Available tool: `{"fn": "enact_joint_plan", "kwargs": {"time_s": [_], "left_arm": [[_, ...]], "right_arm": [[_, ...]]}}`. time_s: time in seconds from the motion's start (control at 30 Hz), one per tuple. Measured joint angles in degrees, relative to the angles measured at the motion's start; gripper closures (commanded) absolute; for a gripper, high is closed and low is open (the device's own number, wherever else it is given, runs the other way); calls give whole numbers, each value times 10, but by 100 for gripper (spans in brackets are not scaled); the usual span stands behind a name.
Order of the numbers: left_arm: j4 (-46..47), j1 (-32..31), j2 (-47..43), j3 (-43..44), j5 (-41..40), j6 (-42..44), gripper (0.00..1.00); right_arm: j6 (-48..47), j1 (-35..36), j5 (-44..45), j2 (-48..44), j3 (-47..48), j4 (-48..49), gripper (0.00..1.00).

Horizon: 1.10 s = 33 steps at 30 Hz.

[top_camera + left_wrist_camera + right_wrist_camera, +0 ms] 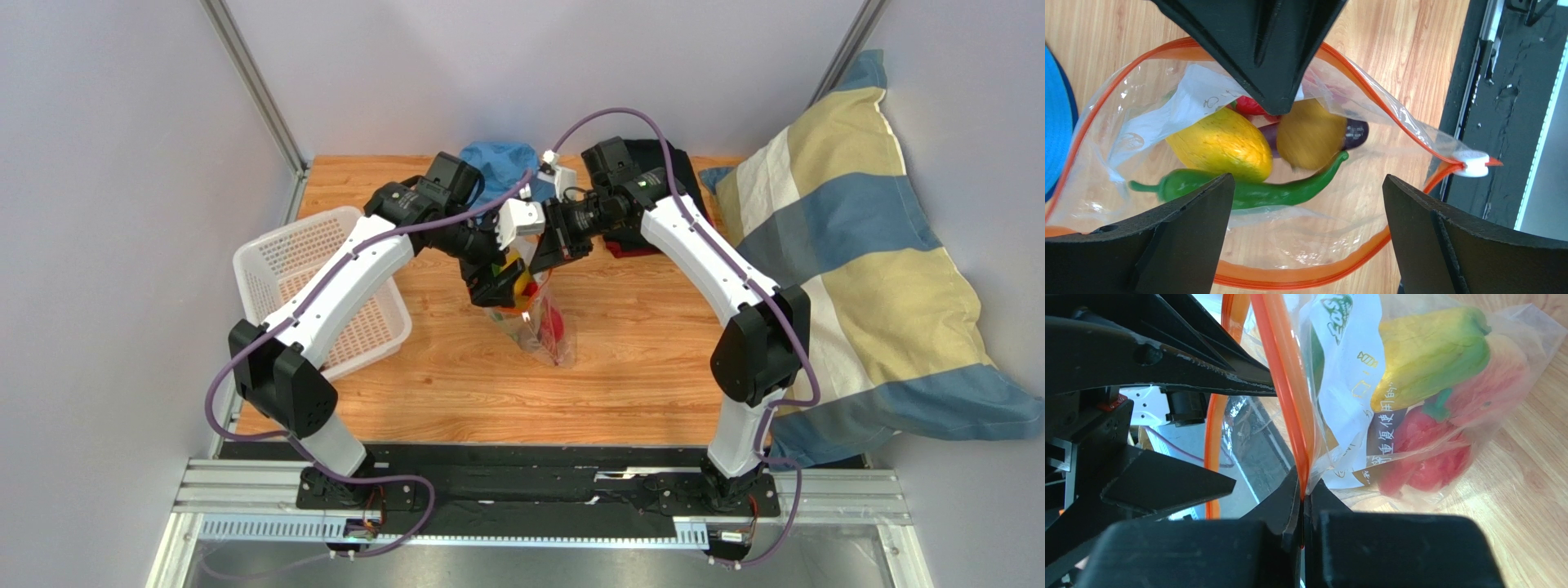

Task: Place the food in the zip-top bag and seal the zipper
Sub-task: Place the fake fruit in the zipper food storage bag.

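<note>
While a basket [285, 251] sits at the left edge of the table [638, 355], the left gripper [1308, 184] hangs over the bag [548, 328] with fingers spread wide, gripping nothing. The bag stands mid-table between the arms, mouth open. The food is inside: yellow piece [1223, 144], green chili [1247, 193], purple piece [1355, 133]. The zipper [1287, 386] is unsealed, slider [1471, 164] at one end. The right gripper [1301, 499] is clenched on the zipper. A striped pillow [859, 245] lies far right.

One zip-top bag [1339, 229], one green chili [1260, 193], one basket [288, 251], one pillow [883, 270].
</note>
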Motion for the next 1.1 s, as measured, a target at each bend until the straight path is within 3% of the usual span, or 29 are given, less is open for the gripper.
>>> {"fn": "enact_joint_plan", "kwargs": {"time_s": [0.17, 0.37, 0.53, 0.63, 0.73, 0.8, 0.83, 0.87, 0.9, 0.93, 1.03, 1.1], "left_arm": [[-25, -1, -37, 0, -1, 69, 4], [-59, -2, -165, -83, 34, 212, 9], [-56, -18, -178, -110, 50, 269, 17], [-32, -37, -167, -135, 46, 287, 26], [-2, -56, -167, -175, 33, 299, 49], [15, -65, -167, -196, 26, 306, 78], [22, -68, -167, -202, 24, 306, 88], [27, -69, -167, -206, 22, 304, 100], [33, -70, -167, -208, 21, 299, 100], [40, -70, -167, -209, 21, 295, 100], [72, -70, -171, -212, 21, 259, 100], [97, -70, -177, -222, 22, 226, 100]], "right_arm": [[-15, 0, -26, 0, 4, -1, 100], [-26, 0, -54, 3, 18, -2, 100], [-31, 3, -76, 14, 27, -1, 100], [-34, 7, -87, 21, 27, -2, 100], [-44, 17, -95, 30, 31, -5, 100], [-56, 28, -96, 36, 40, -15, 89], [-63, 34, -96, 38, 46, -19, 71], [-68, 40, -95, 40, 51, -23, 62], [-73, 44, -93, 40, 56, -27, 50], [-80, 47, -89, 40, 63, -30, 27], [-99, 51, -73, 38, 83, -33, 9], [-116, 41, -50, 30, 85, -32, 9]]}}
